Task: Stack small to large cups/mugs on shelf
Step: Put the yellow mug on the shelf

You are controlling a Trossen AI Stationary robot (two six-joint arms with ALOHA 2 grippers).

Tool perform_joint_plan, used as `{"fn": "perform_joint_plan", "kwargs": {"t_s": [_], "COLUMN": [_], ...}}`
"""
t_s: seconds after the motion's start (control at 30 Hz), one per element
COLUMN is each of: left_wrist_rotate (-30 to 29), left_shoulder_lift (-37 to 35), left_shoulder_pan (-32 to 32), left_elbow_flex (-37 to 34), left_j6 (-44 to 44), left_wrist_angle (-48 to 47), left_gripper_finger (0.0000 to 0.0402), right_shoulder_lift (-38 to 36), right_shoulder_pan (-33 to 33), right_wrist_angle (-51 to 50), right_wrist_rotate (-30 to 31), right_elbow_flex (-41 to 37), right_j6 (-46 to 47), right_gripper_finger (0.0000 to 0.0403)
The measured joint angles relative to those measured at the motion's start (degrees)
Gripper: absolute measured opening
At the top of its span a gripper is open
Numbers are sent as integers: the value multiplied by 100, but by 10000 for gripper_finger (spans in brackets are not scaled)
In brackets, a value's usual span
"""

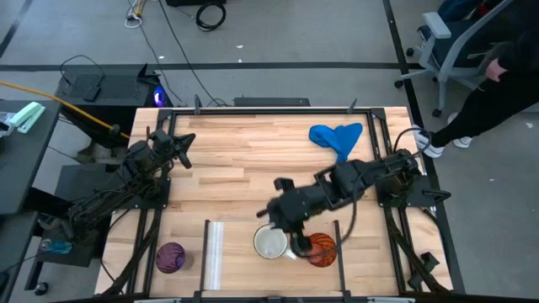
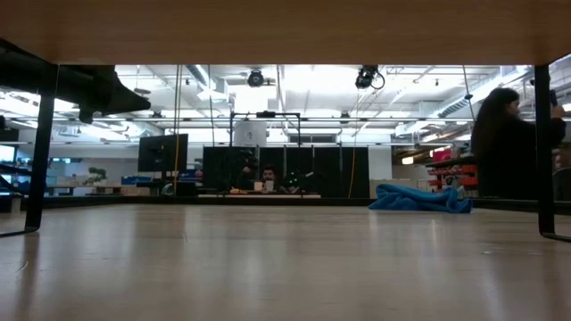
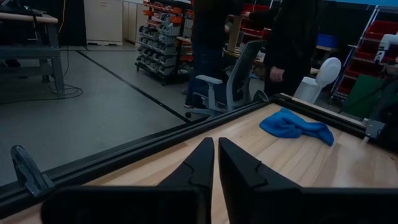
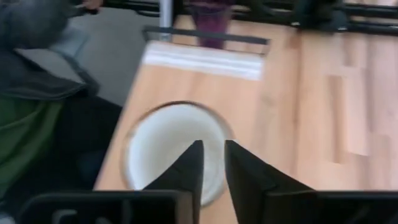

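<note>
Right claw (image 1: 285,239) is moving over the white mug (image 1: 270,243) near the tabletop's front edge, roughly mid-width. In the right wrist view the fingers sit close together with only a narrow gap, directly above the mug's open mouth (image 4: 171,152); nothing is clamped.

The orange cup (image 1: 321,250) stands just beside the mug, toward the right edge; touching or not cannot be told. The purple cup (image 1: 171,257) is well apart, near the front-left corner, on the far side of the pale upright strip (image 1: 213,251). The thin dark post (image 1: 349,221) bounds the mug/orange section on its right.

Left claw (image 1: 182,150) is idle near the back-left, fingers together, empty.

Handling, judged: the mug is likely ceramic, so rigid, glazed, slippery, chippable and moderately heavy. A rim pinch is suggested, one finger inside the wall and one outside, away from the handle; the fingers would need spreading first. The handle shows at the mug's front right, pointing toward the orange cup. The patterned cups look lighter; the same rim grip should work.

The blue cloth (image 1: 337,137) near the back-right is irrelevant.
</note>
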Motion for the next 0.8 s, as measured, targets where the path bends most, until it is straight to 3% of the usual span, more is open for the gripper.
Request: {"fn": "perform_joint_plan", "kwargs": {"t_s": [0.27, 0.53, 0.8], "left_wrist_rotate": [-1, 21, 1054], "left_shoulder_lift": [0, -2, -2], "left_shoulder_pan": [2, 0, -2], "left_elbow_flex": [1, 191, 307], "left_j6": [66, 29, -348], "left_wrist_angle": [208, 576, 558], "left_gripper_finger": [30, 40, 40], "right_shoulder_lift": [-7, -7, -7], "right_shoulder_pan": [-381, -394, -511], "right_wrist_angle": [-668, -1189, -1336], "right_wrist_rotate": [-70, -314, -301], "right_elbow_flex": [2, 2, 2], "right_j6": [-121, -351, -653], "right_gripper_finger": [123, 125, 124]}}
